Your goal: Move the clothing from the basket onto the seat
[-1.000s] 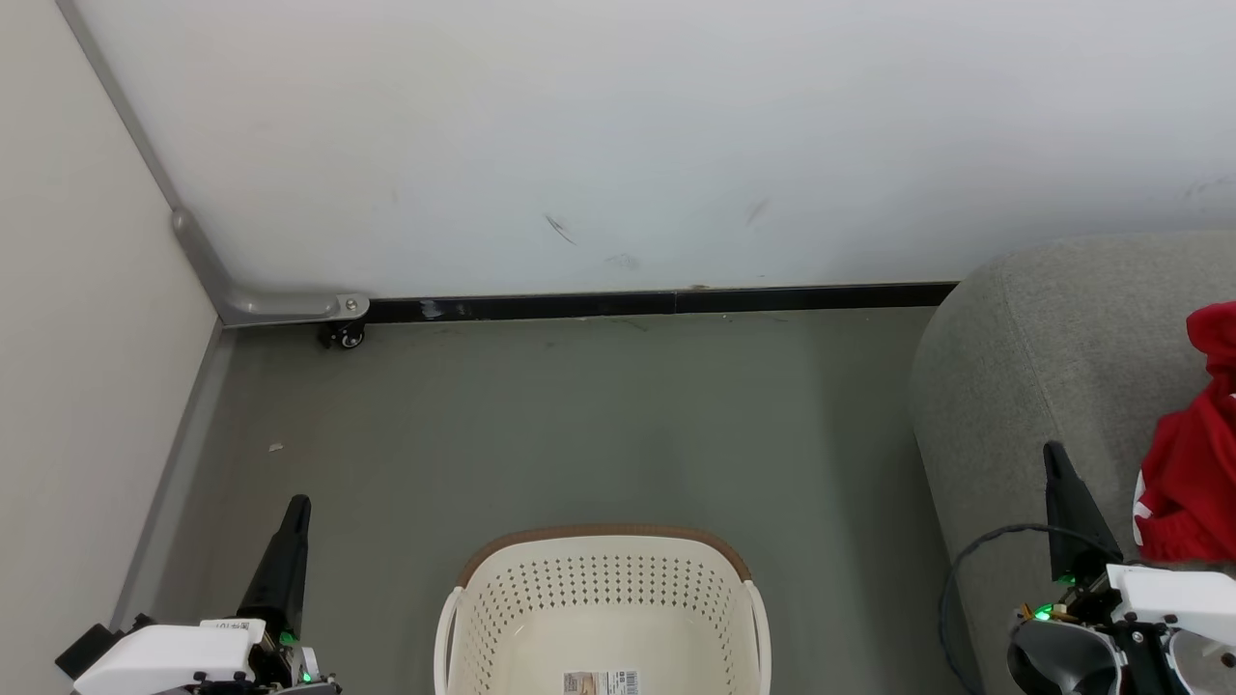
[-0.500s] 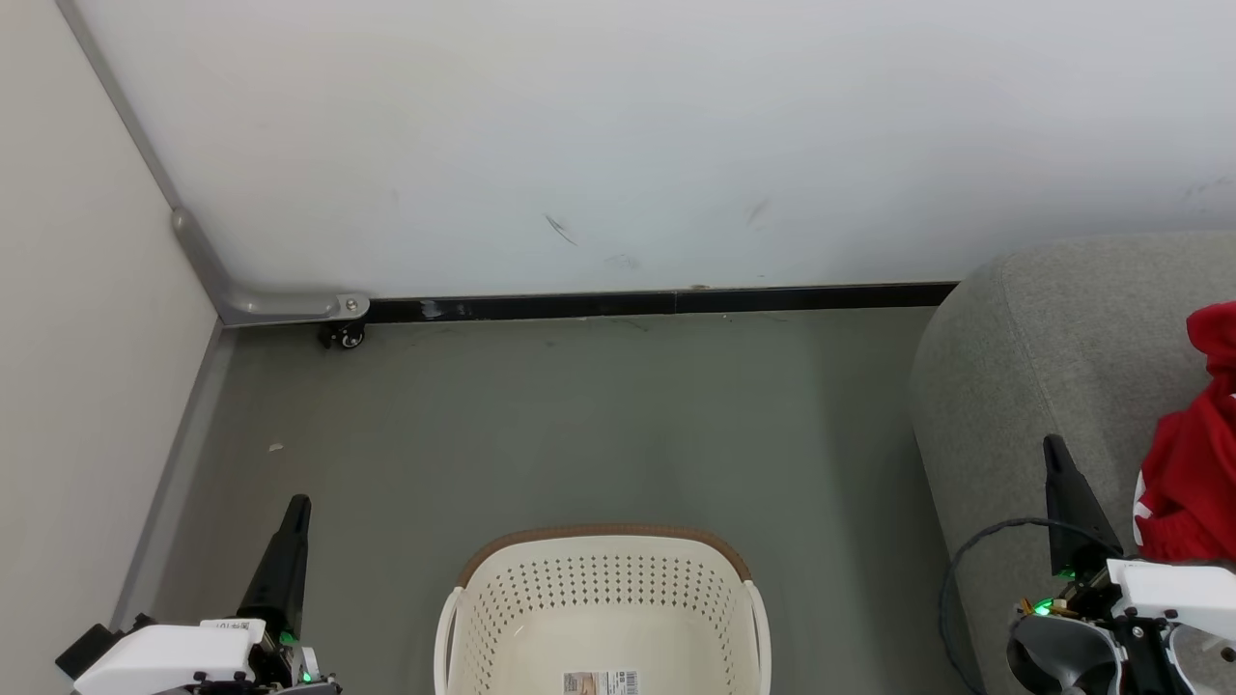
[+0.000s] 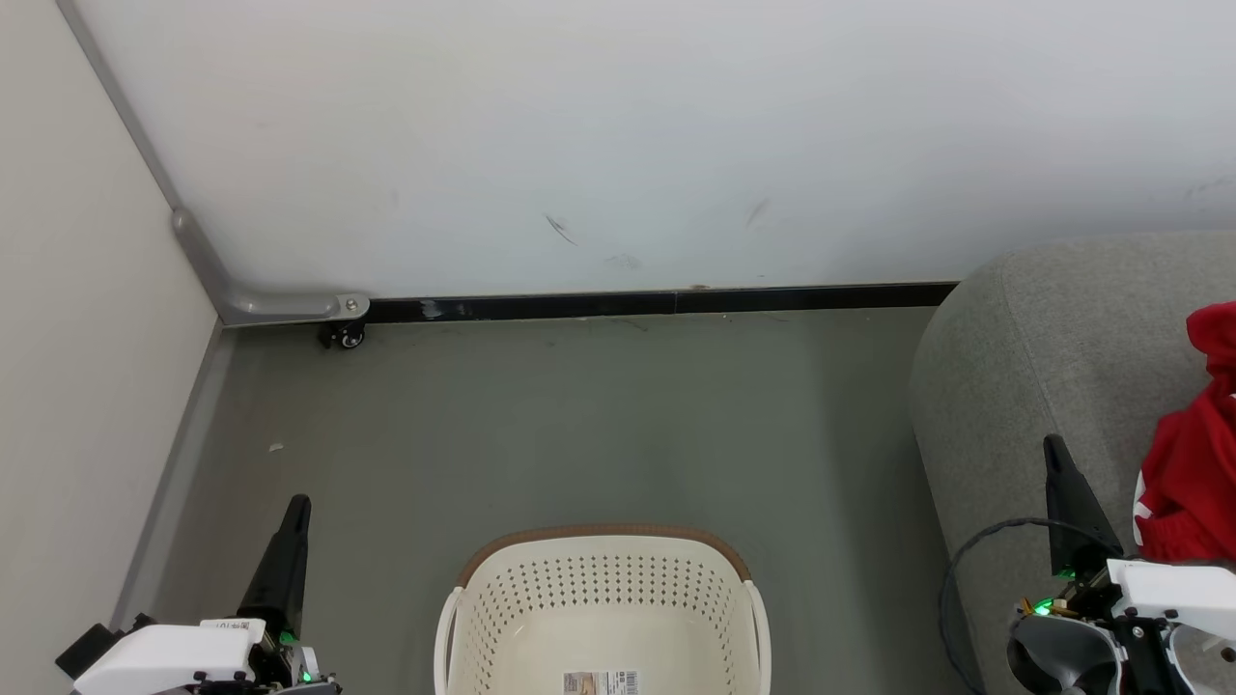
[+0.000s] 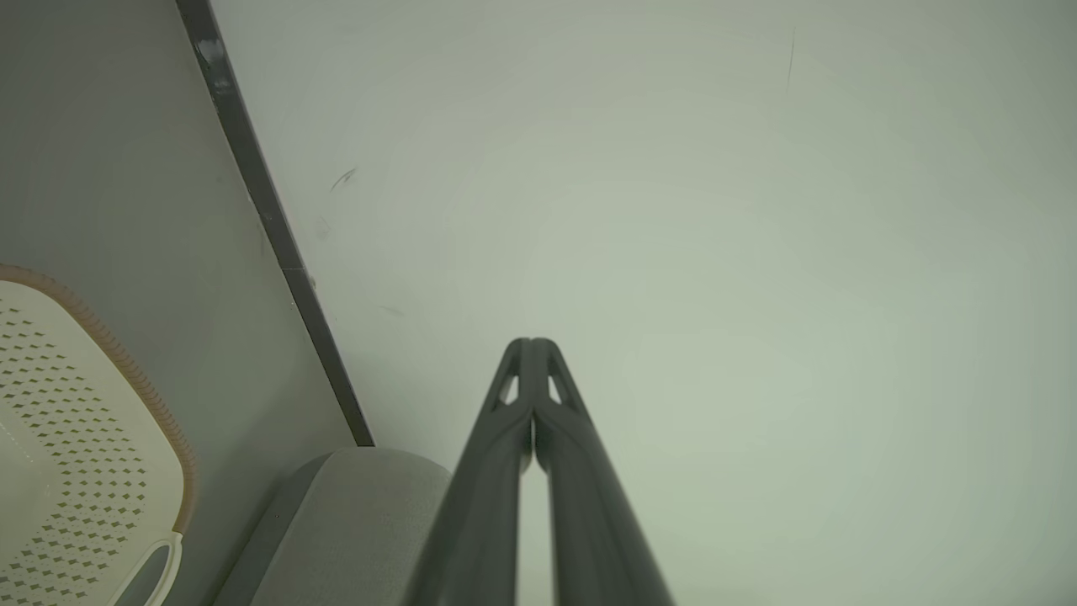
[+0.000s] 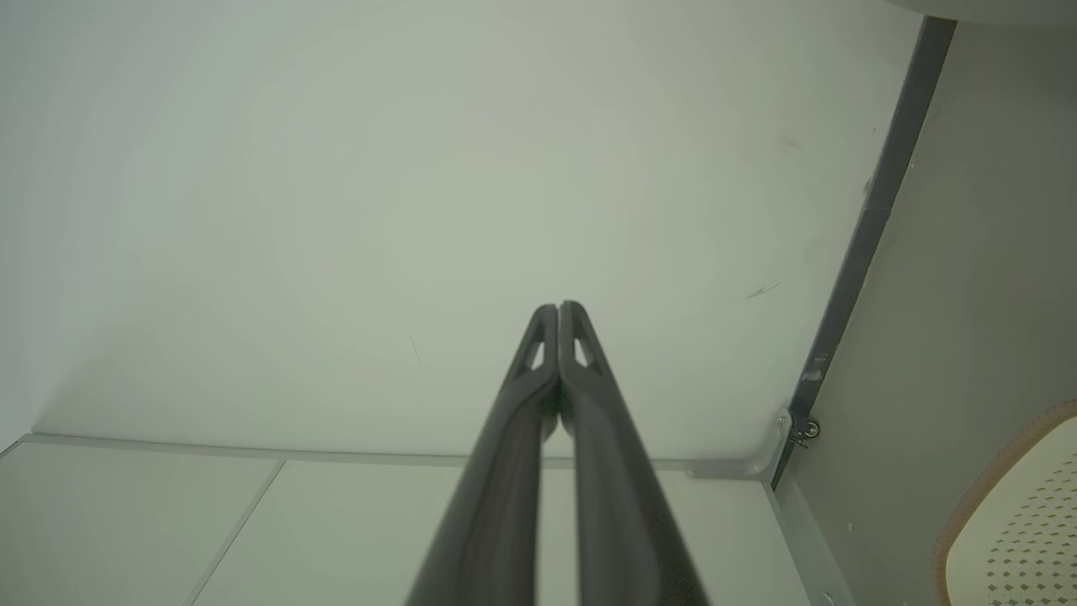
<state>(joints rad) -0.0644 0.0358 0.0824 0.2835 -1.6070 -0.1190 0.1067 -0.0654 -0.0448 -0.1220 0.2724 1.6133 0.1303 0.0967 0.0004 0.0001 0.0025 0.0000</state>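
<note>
Apparently we're finishing: the laundry basket (image 3: 603, 530) looks bare, red clothing (image 3: 1193, 473) lies on the seat (image 3: 1043, 338), left gripper (image 3: 299, 502) and right gripper (image 3: 1053, 444) pinched together, empty; next, confirm nothing remains.

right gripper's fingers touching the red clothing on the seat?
Apart. Head view: a strip of the grey seat shows between the shut right gripper and the red clothing.
</note>
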